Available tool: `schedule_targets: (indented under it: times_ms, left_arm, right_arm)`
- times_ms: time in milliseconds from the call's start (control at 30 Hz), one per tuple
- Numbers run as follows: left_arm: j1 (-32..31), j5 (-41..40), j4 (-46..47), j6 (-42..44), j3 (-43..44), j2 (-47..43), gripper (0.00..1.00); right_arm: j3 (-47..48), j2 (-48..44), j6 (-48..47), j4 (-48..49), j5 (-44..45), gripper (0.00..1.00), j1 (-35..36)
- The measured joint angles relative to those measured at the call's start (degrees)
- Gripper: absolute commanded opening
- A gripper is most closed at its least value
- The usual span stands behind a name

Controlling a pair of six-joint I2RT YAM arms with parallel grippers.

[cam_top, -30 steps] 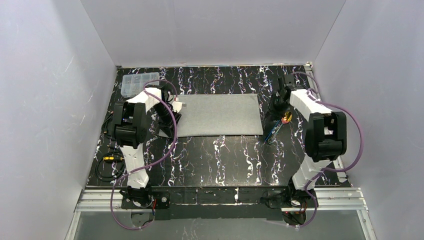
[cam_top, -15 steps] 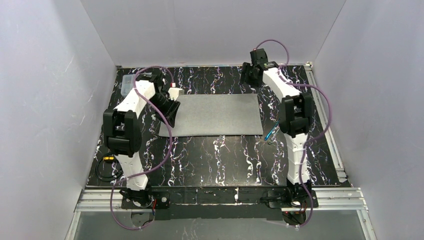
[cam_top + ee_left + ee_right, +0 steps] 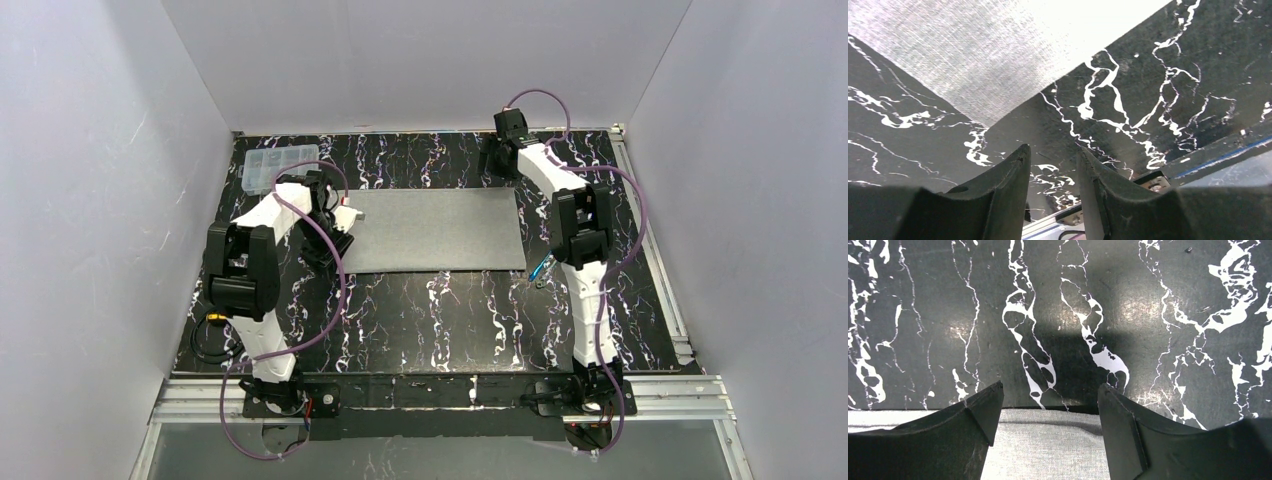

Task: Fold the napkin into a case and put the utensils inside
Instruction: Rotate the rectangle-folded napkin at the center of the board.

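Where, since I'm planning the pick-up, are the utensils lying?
In the top view the utensils lie on the right side, just off the near right corner of the napkin, beside the right arm; only a blue one shows.

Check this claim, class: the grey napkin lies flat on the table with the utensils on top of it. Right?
No. The napkin lies flat on the table, but the utensils lie beside its near right corner, not on it; the top external view shows this.
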Motion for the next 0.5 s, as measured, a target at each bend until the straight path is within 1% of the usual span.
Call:
schedule_targets:
  times_ms: [233, 400, 500]
  left_arm:
    - [-1.0, -3.3, 3.1, 0.4, -1.1, 0.5, 0.36]
    - [-1.9, -4.9, 5.0, 0.7, -2.2, 1.8, 0.36]
    - [-2.5, -6.1, 6.3, 0.7, -3.2, 2.1, 0.36]
  right_arm:
    - [-2.5, 0.6, -0.6, 2.4, 0.8, 0.75, 0.2]
    - [-7.3, -1.9, -1.4, 5.5, 1.5, 0.73, 0.3]
    - [-11.8, -4.5, -1.6, 6.7, 2.0, 0.7, 0.3]
